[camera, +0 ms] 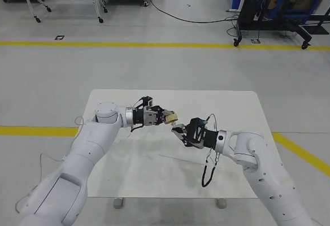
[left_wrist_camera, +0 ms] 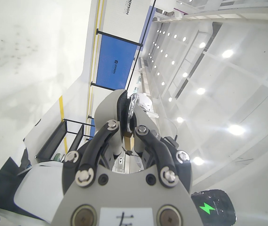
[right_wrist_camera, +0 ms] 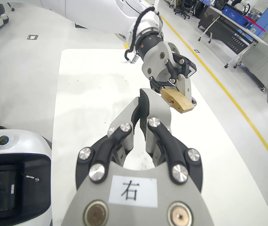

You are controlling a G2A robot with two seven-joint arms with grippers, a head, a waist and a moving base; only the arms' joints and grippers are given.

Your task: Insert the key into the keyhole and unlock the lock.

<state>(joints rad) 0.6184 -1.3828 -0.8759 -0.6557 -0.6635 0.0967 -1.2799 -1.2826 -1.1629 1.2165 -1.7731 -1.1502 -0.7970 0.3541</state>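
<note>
We see the left gripper squeezing the gold lock up in the air. The lock's long side sticks out from the fingers toward the right gripper, tipped down a bit, and its keyhole faces that way too. The right gripper is just beside the lock, not touching it. Its fingers are pinched together, and we cannot tell if a key is in them. The white table lies under the lock, with its back edge nearer the lock than its front edge.
</note>
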